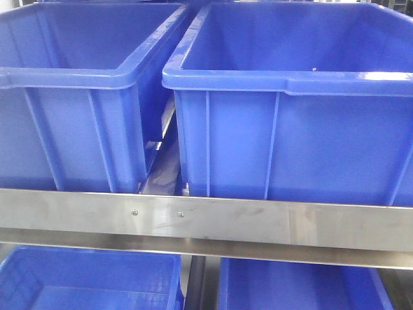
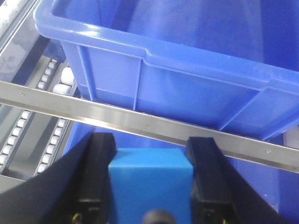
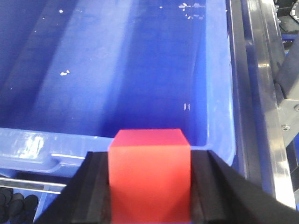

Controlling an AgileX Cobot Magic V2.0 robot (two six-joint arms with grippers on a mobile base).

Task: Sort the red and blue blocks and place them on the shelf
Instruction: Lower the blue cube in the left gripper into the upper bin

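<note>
Since each colour wants its own place, we carry one block per claw. Our left claw point(image 2: 152, 145) is clamped on the blue block point(image 2: 149, 186), held level just short of the front rail point(image 2: 140, 119) of the shelf point(image 1: 206, 216) and below the upper bin point(image 2: 187, 88), so we judge it is lined up for the lower tier. Our right claw point(image 3: 150, 158) pinches the red block point(image 3: 149, 182) by two opposite sides at the near rim of an open bin point(image 3: 219, 116) beside the shelf's right frame, probably needing a short reach forward before letting go. Neither block rests on the shelf yet.
</note>
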